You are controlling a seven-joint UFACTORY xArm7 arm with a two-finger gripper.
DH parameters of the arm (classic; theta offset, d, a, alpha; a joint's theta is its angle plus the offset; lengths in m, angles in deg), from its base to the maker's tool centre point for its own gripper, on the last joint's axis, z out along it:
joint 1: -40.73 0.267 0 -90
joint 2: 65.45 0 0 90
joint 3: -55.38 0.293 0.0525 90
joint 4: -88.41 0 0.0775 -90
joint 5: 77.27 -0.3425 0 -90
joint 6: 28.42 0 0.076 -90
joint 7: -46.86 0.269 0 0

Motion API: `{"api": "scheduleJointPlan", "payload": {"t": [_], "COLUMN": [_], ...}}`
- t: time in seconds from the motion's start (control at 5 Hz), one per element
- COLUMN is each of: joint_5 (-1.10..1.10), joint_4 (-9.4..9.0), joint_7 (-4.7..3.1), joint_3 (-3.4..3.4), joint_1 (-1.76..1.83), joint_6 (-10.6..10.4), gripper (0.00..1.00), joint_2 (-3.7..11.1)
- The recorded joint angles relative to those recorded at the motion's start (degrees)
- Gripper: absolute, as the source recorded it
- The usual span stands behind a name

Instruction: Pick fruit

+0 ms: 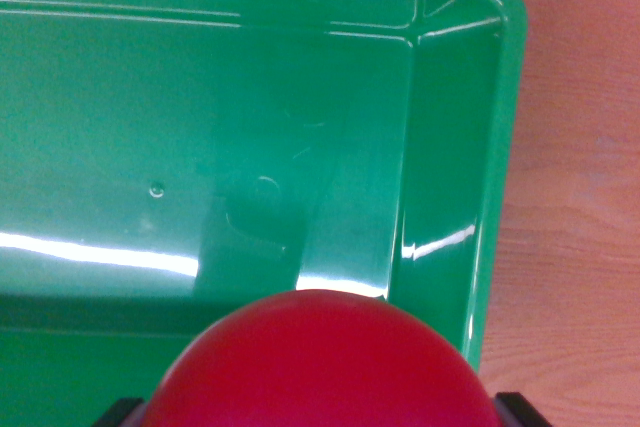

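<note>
Wrist view: glossy green plastic bin [250,147] fills the frame, round red fruit [320,367] at the bottom centre.

Bin sits on a reddish-brown wooden tabletop [580,197] (visible along the wrist view's right); inner floor bare, with glare streaks. Red fruit sits between the two dark fingertips [520,412] of the gripper [320,417], whose tips show only at its lower corners, so it reads as clamped on the fruit, above the bin's near edge.

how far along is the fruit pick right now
Done: the red fruit looks picked up, sitting between the gripper fingers at the bottom edge. In hand: it hangs above the green bin, whose visible floor holds nothing. Left: probably lowering and releasing it; contact with the fingers isn't clearly visible.
</note>
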Motion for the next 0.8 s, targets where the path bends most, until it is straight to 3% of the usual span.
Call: {"api": "scheduleJointPlan", "payload": {"t": [0.2,0.4,0.6,0.8], "joint_5": [0.00,0.01,0.01,0.02], "joint_4": [0.00,1.53,1.53,2.90], "joint_7": [0.00,-0.15,-0.15,-0.29], "joint_3": [0.00,-0.01,-0.01,-0.02], "joint_1": [0.00,0.03,0.03,0.05], "joint_6": [0.0,2.0,2.0,3.8], "gripper": [1.00,1.00,1.00,1.00], "joint_2": [0.00,-0.51,-0.51,-0.96]}}
